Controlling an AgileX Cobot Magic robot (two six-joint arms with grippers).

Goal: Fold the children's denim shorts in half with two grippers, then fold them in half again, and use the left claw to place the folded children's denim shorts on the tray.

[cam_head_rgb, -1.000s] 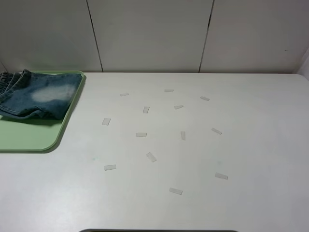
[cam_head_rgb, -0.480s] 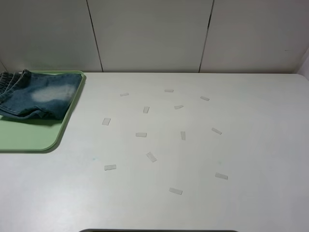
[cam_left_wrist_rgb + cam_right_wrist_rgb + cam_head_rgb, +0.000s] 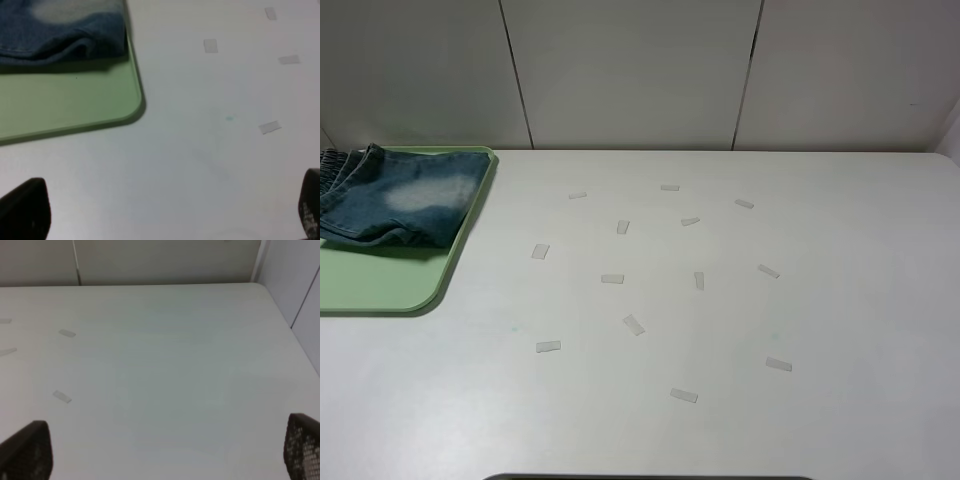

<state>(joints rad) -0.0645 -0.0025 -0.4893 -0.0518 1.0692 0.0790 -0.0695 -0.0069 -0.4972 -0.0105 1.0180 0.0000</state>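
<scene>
The denim shorts (image 3: 395, 198) and the tray (image 3: 390, 280) run off the left edge of the high view. Only the fingertips (image 3: 25, 207) of each gripper show in its wrist view.

The folded denim shorts (image 3: 400, 196) lie on the tray (image 3: 380, 280) at the table's (image 3: 840, 300) far left.

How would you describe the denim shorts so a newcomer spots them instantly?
Start at the white table and go to its far left corner, where a pale green tray lies. The children's denim shorts sit folded on the tray's back half. They are the only dark blue fabric here; everything else on the table is small pale tape strips.
</scene>
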